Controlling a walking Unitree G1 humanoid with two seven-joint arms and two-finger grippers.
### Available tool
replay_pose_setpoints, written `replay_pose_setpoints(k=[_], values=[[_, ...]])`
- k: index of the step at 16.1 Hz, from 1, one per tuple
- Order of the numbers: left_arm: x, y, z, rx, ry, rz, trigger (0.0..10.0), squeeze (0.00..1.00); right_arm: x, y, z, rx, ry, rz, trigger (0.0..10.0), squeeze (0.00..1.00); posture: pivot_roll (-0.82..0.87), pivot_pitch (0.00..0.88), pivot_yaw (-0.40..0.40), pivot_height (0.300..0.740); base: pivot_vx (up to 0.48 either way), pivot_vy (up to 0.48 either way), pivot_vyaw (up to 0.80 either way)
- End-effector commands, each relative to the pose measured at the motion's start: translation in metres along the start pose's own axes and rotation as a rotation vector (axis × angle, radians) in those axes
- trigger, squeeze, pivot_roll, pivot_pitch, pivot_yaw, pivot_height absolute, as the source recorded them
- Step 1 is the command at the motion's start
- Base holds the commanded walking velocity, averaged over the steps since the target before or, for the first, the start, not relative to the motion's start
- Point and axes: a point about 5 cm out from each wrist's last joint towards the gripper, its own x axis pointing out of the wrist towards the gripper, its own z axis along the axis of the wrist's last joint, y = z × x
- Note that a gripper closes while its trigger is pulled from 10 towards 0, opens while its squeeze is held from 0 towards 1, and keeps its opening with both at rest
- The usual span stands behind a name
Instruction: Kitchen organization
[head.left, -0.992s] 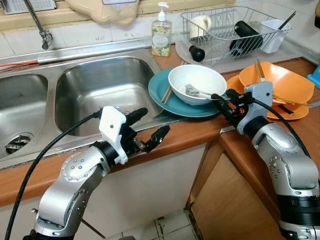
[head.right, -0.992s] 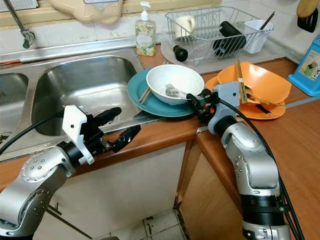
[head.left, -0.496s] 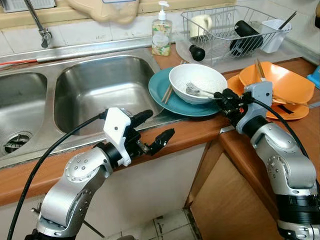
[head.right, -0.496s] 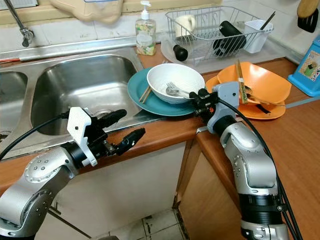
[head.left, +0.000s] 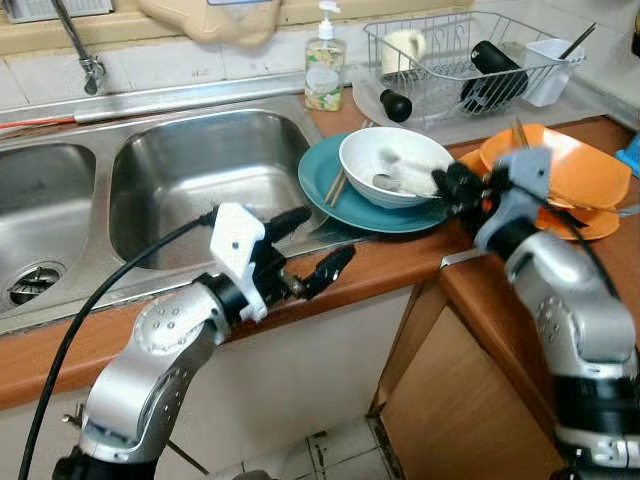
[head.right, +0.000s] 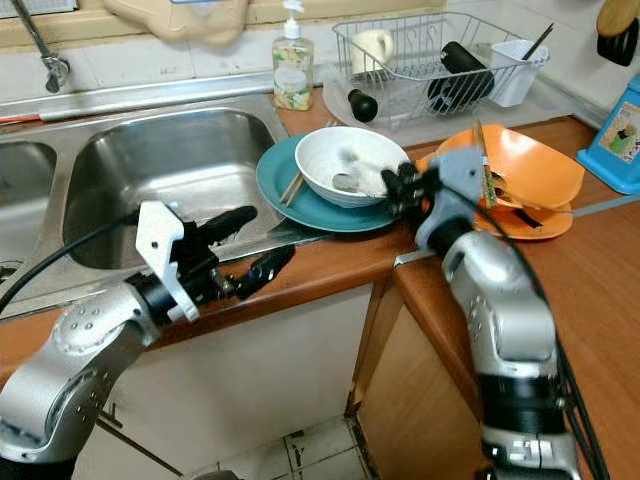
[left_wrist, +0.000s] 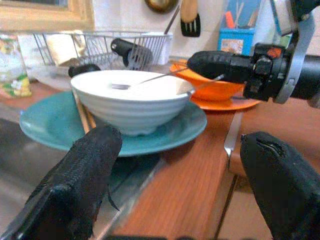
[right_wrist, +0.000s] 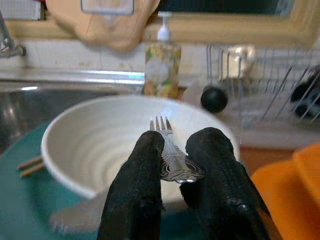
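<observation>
We see the right gripper (right_wrist: 175, 165) pinching the fork (right_wrist: 167, 152) over the white bowl (right_wrist: 95, 145); head views blurred, probably lifted. Left gripper (head.left: 305, 250) open, empty, at counter edge (head.left: 370, 270).

Wooden counter (head.left: 400, 265), steel double sink (head.left: 200, 170), tiled floor (head.left: 340, 455).

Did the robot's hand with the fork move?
Yes. The right gripper, shut on the fork, moved slightly up over the white bowl.

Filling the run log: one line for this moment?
right end effector: shut on fork over white bowl | left end effector: open, at counter edge
</observation>
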Motion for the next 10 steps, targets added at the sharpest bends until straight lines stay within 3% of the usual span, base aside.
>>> replay_pose_setpoints(k=[1, 4, 6, 7, 9, 10], values=[[0.003, 0.004, 0.007, 0.015, -0.014, 0.008, 10.0, 0.00, 0.000, -0.003, 0.015, -0.020, -0.055, -0.004, 0.0, 0.00, 0.01, 0.000, 0.024, 0.740, 0.000, 0.000, 0.00], [0.012, 0.010, 0.023, 0.090, -0.068, 0.005, 10.0, 0.00, 0.002, -0.001, 0.038, -0.049, -0.118, 0.013, 0.0, 0.00, 0.01, 0.000, 0.025, 0.740, 0.000, 0.000, 0.00], [0.018, 0.014, 0.030, 0.174, -0.096, 0.018, 10.0, 0.00, 0.003, 0.011, 0.047, -0.078, -0.114, 0.106, 0.0, 0.00, 0.01, 0.000, 0.027, 0.740, 0.000, 0.000, 0.00], [0.022, 0.021, 0.033, 0.292, -0.096, 0.060, 10.0, 0.00, 0.003, 0.025, 0.049, -0.077, -0.105, 0.173, 0.0, 0.00, 0.01, 0.000, 0.032, 0.740, 0.000, 0.000, 0.00], [0.023, 0.026, 0.034, 0.357, -0.095, 0.087, 10.0, 0.00, 0.004, 0.032, 0.048, -0.076, -0.100, 0.202, 0.0, 0.00, 0.00, 0.000, 0.036, 0.740, 0.000, 0.000, 0.00], [0.025, 0.033, 0.041, 0.508, -0.108, 0.122, 10.0, 0.00, 0.005, 0.044, 0.047, -0.077, -0.085, 0.249, 0.0, 0.00, 0.00, 0.000, 0.035, 0.740, 0.000, 0.000, 0.00]])
